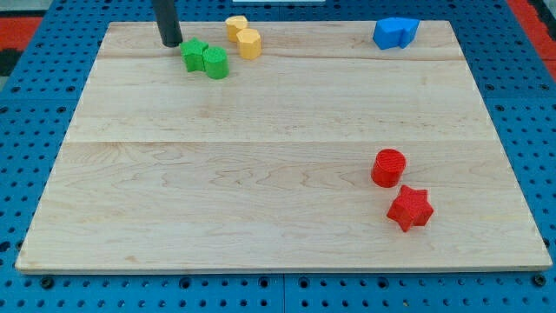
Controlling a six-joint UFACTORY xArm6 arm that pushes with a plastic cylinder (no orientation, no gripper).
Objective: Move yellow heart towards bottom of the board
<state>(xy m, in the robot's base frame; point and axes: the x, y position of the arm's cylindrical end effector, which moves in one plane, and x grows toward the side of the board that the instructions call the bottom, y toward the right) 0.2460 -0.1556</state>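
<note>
Two yellow blocks sit near the board's top edge, left of centre. The upper one (pixel 236 25) and the lower one (pixel 249 43) touch each other; I cannot tell which is the heart. My tip (pixel 171 43) stands at the view's top left, well left of the yellow blocks. It is just left of a green star-like block (pixel 194 55), close to or touching it. A green cylinder (pixel 215 63) sits against that green block on its right.
A blue block pair (pixel 395 32) lies at the top right. A red cylinder (pixel 388 168) and a red star (pixel 409 208) sit at the lower right. The wooden board (pixel 261 191) rests on a blue pegboard.
</note>
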